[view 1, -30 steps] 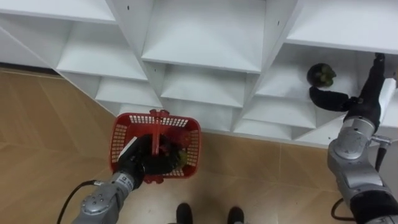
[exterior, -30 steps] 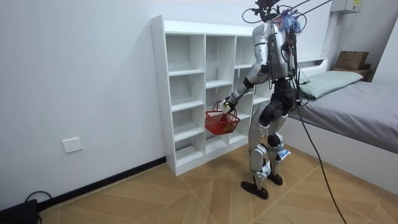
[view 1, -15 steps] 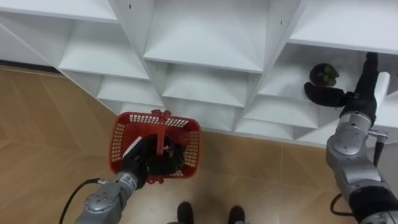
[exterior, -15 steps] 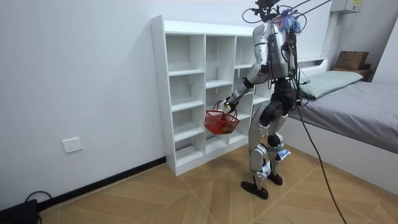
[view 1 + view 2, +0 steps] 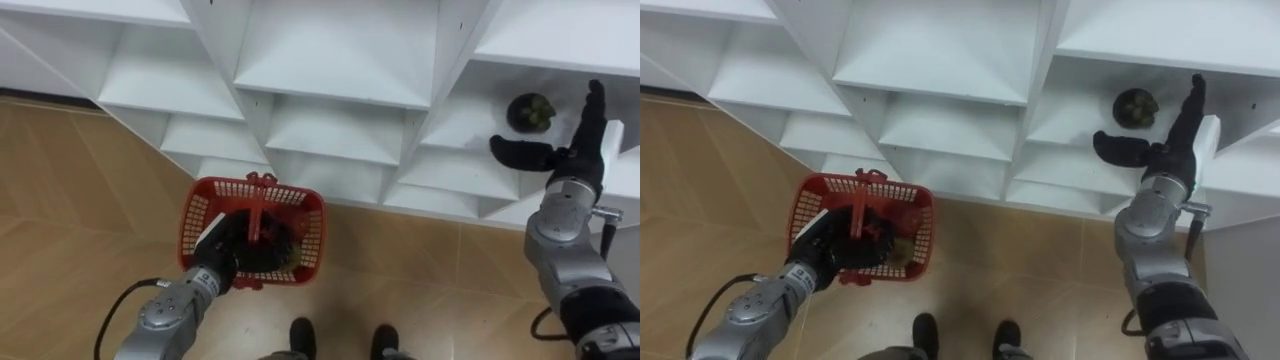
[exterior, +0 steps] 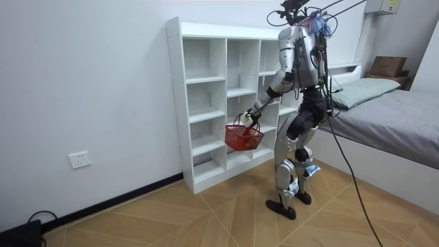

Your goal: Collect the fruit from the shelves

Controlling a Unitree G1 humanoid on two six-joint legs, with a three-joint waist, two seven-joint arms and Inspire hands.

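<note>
A red plastic basket point(image 5: 300, 215) hangs below the shelves, and my left hand point(image 5: 222, 256) is shut on its handle. Something dark and greenish lies in it point(image 5: 898, 250). A dark round fruit point(image 5: 530, 110) sits on a shelf in the right column of the white closet point(image 5: 330, 50). My right hand point(image 5: 572, 158) is open just right of and below the fruit, fingers straight up and thumb point(image 5: 518, 150) stretched out under it, not touching. In the room view I stand facing the closet point(image 6: 206, 103) with the basket point(image 6: 243, 136) held out in front.
The closet's other compartments in view are bare. Wooden floor point(image 5: 90, 180) lies below the closet. A bed point(image 6: 391, 116) stands at the room view's right, close behind me. A wall socket point(image 6: 80, 160) is on the wall left of the closet.
The basket has sunk slightly. My right hand has stayed open beside the fruit, shifting only a little. The eye view has shifted a bit.
</note>
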